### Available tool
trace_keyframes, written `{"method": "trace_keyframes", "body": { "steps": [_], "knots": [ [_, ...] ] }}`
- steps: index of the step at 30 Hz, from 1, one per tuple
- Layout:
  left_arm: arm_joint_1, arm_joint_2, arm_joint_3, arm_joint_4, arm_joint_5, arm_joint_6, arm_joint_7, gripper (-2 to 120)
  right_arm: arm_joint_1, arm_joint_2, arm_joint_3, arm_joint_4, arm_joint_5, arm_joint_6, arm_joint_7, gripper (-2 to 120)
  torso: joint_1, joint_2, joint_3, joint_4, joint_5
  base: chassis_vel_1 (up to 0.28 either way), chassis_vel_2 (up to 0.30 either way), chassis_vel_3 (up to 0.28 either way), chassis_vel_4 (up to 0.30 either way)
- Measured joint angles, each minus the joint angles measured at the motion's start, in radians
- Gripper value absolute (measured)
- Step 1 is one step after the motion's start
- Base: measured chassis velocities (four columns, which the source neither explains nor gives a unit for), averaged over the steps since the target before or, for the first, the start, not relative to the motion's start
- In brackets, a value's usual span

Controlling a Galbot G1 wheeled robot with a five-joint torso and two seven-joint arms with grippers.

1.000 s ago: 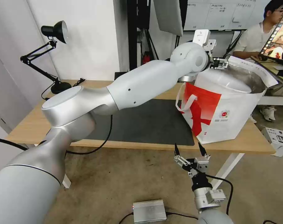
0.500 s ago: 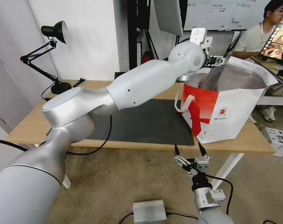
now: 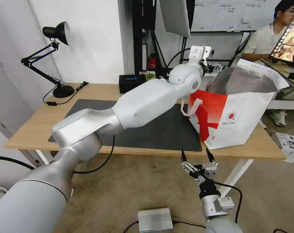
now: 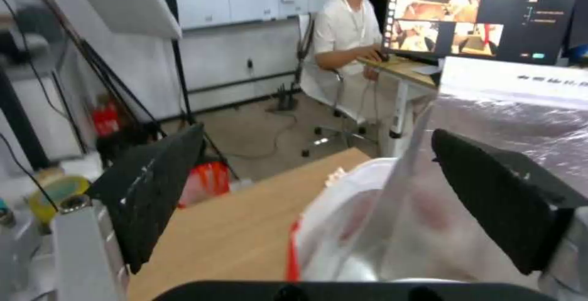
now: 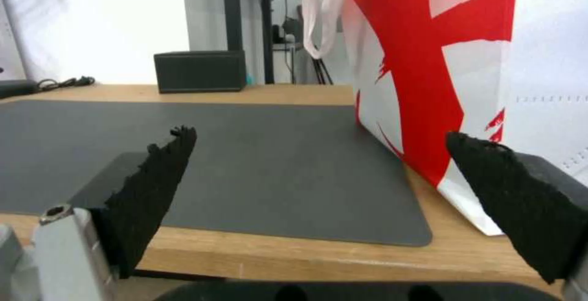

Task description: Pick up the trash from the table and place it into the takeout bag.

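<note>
The takeout bag (image 3: 240,123), white and red with foil lining, stands open on the right end of the table (image 3: 33,129). My left gripper (image 3: 217,68) hovers open at the bag's back left rim. In the left wrist view the left gripper (image 4: 317,135) spans the bag's foil edge (image 4: 521,122) and a blurred white shape (image 4: 346,200); I cannot tell if that shape is trash. The trash is otherwise hidden. My right gripper (image 3: 196,154) waits open in front of the table's front edge, and its wrist view shows the right gripper (image 5: 319,154) facing the bag (image 5: 441,62).
A dark grey mat (image 3: 159,129) covers the table's middle. A black tissue box (image 3: 131,82) and a black desk lamp (image 3: 56,35) stand along the back edge. A silver box (image 3: 155,219) lies on the floor. A person sits at a desk behind the bag.
My left arm has swung left and its elbow has dropped, drawing the gripper back from over the bag's mouth. A white round shape seen in the bag's mouth a second ago is gone. The right arm is still.
</note>
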Motion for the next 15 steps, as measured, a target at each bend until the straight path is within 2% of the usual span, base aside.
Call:
{"method": "trace_keyframes", "body": {
  "steps": [7, 15],
  "knots": [
    [0.013, 0.025, -0.005, 0.002, 0.059, -0.042, 0.024, 100, 0.000, 0.000, 0.000, 0.000, 0.000, 0.000, 0.000, 100, 0.000, 0.000, 0.000, 0.0001, 0.0000, 0.000, 0.000, 0.000, 0.000],
    [0.073, 0.116, -0.018, -0.046, 0.158, -0.088, 0.044, 100, 0.000, 0.000, 0.000, 0.000, 0.000, 0.000, 0.000, 100, 0.000, 0.000, 0.000, 0.0003, -0.0002, 0.000, 0.000, 0.000, 0.000]
  ]
}}
